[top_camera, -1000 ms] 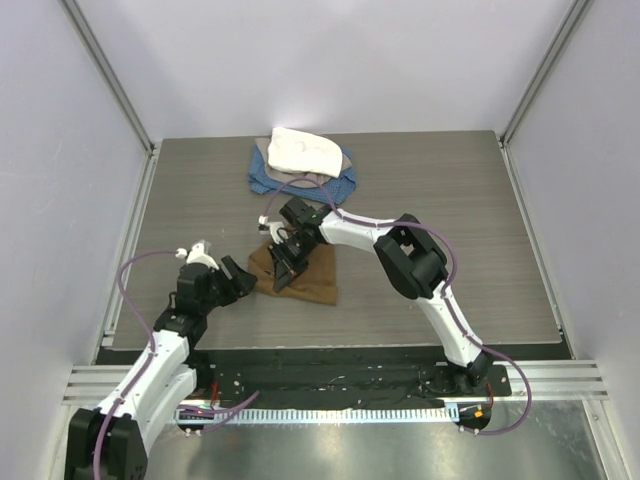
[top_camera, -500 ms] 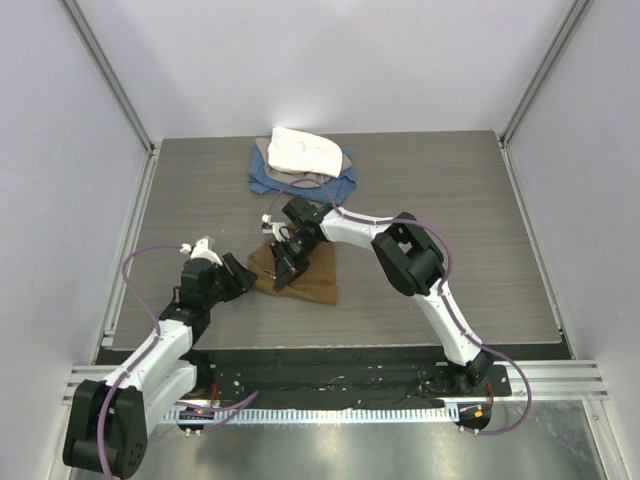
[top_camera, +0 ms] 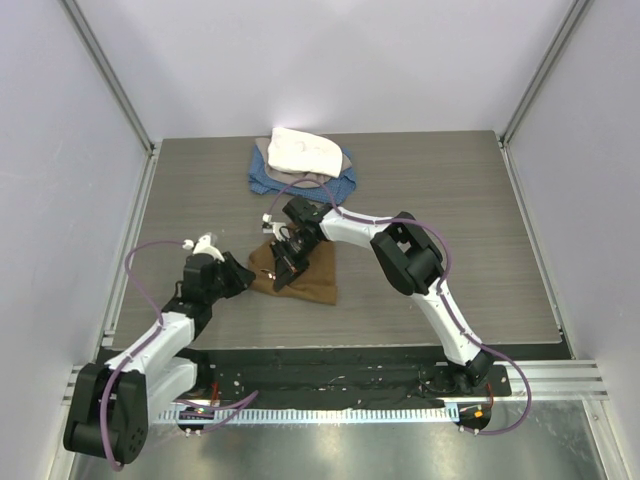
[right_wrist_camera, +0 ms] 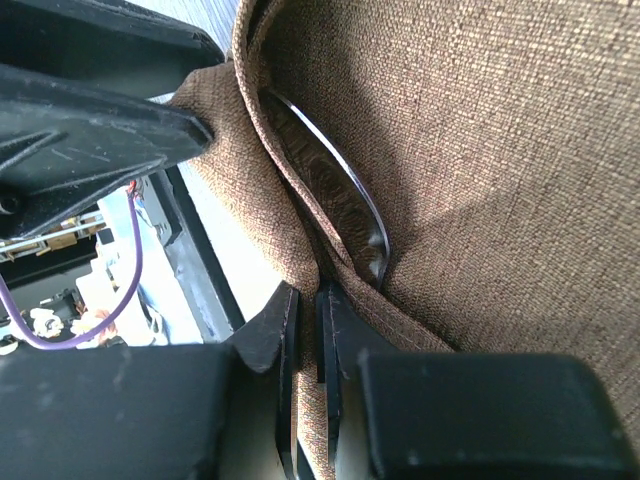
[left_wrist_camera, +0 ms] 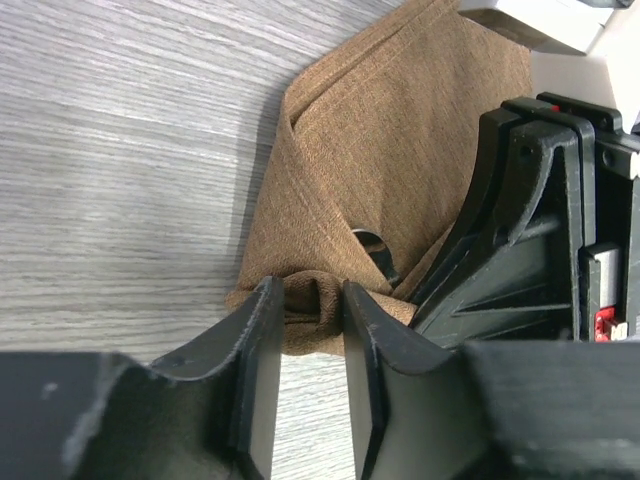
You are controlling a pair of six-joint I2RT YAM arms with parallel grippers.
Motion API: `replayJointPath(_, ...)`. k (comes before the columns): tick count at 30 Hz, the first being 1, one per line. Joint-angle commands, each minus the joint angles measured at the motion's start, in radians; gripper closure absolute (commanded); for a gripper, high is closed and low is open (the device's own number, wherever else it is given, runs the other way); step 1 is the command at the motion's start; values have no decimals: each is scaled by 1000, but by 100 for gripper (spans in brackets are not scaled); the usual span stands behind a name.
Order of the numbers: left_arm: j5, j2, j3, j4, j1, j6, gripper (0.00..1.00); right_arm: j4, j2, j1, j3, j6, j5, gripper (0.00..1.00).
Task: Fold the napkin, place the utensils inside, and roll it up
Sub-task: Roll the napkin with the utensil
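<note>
napkin: folded tan-brown woven cloth napkin (top_camera: 312, 280), just nearer than crumpled blue cloth (top_camera: 262, 182) | spoon (right_wrist_camera: 345, 195): shiny silver bowl tucked in fold | left gripper (left_wrist_camera: 307, 300): pinching bunched corner | right gripper (right_wrist_camera: 303, 300): clamped on fold edge | handling: soft, limp, light; best gripped through all layers

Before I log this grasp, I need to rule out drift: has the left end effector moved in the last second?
Yes, slightly: the left end effector edged away from the table's near edge, toward the napkin's left corner.
</note>
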Motion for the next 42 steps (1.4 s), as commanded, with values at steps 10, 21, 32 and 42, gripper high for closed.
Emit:
replayJointPath(10,-62,101,110,-45,4,10,100,7,-57,-3,20,-22,96,83)
replayJointPath(21,-105,122,141,-111,4,-6,100,182,-388,5,-240,-129,316,37)
replayJointPath(32,-108,127,147,-121,7,-2,100,410,-649,210,-627,-344,920,33)
replayJointPath(42,-111,130,149,-125,8,-3,100,483,-650,309,-731,-393,1083,36)
